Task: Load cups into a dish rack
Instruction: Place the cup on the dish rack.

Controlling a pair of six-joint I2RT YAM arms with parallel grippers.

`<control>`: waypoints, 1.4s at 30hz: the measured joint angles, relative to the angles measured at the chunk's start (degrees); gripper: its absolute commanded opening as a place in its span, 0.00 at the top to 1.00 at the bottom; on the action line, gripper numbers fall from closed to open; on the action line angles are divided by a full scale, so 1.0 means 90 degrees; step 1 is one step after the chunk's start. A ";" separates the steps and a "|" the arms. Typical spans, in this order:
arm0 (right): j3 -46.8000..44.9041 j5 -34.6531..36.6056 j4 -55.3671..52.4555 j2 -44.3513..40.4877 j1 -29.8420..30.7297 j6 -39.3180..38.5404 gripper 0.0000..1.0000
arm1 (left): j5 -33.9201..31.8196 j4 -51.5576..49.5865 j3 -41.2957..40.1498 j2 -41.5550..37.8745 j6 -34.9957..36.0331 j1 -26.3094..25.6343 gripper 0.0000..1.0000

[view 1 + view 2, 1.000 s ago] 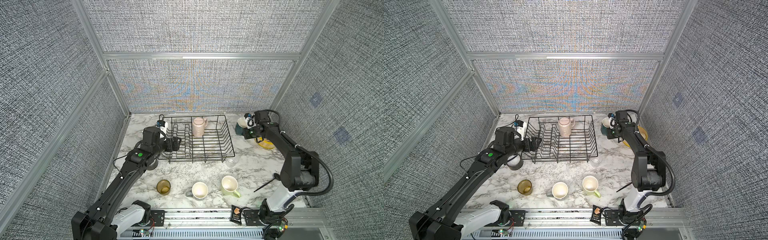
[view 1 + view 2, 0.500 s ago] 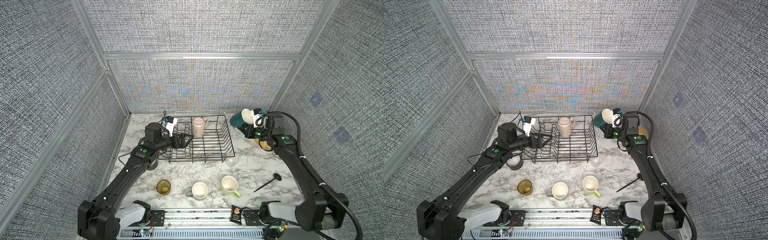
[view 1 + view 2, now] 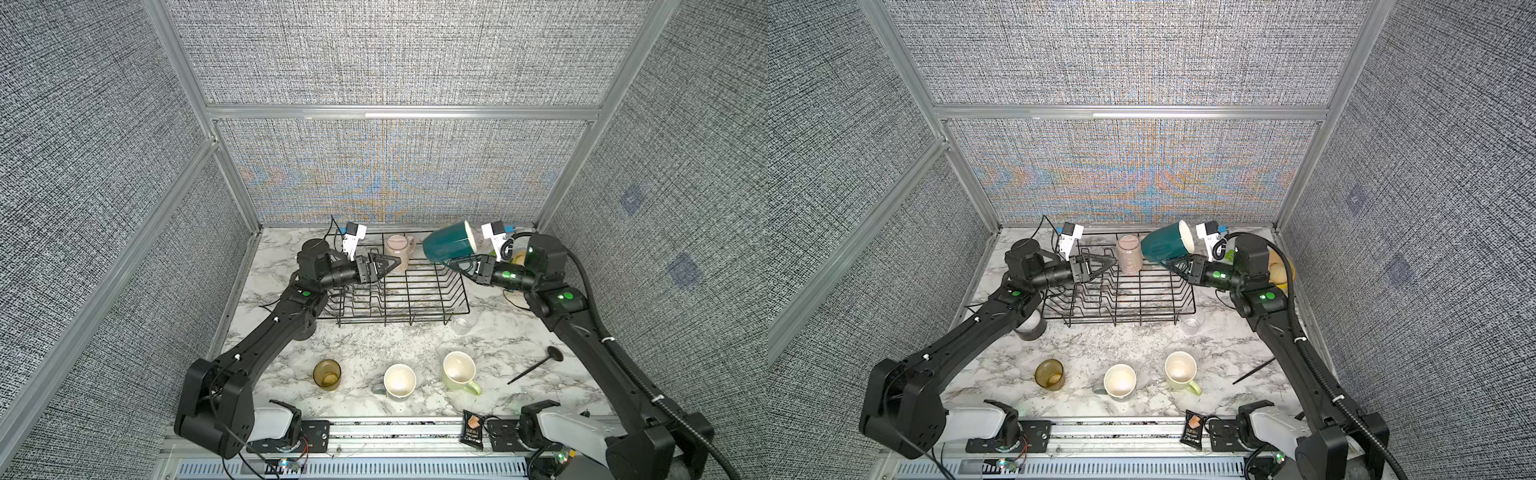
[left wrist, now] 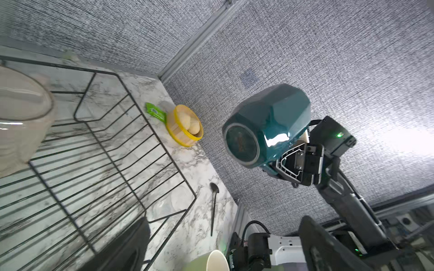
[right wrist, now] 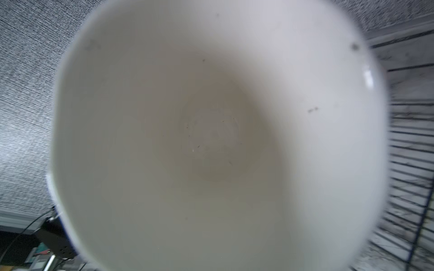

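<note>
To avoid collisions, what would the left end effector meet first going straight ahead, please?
Probably the teal mug in the right gripper, just ahead of the left end effector; depth is unclear.

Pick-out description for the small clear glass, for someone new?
Find the black wire dish rack on the marble table. Just outside its near corner on the right arm's side stands the small clear glass. It alone is colourless and see-through, unlike the amber tumbler, grey mug and pale green mug nearer the camera.
</note>
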 measured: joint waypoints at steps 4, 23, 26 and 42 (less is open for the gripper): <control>-0.0260 -0.0284 0.0984 0.0279 0.0211 0.1117 1.00 | 0.0209 0.0901 -0.0039 0.0284 -0.0699 -0.0024 0.01; -0.0578 -0.0469 0.4425 0.1343 0.1195 0.3791 1.00 | 0.0211 0.2606 -0.0163 0.0777 -0.1904 -0.0240 0.01; -0.0597 -0.0469 0.4588 0.1479 0.1375 0.3898 1.00 | 0.0180 0.3089 -0.0165 0.0906 -0.2295 -0.0245 0.01; -0.0704 -0.0223 0.5214 0.1792 0.1821 0.4138 1.00 | -0.0386 0.2807 -0.0228 0.0622 -0.2421 -0.0304 0.17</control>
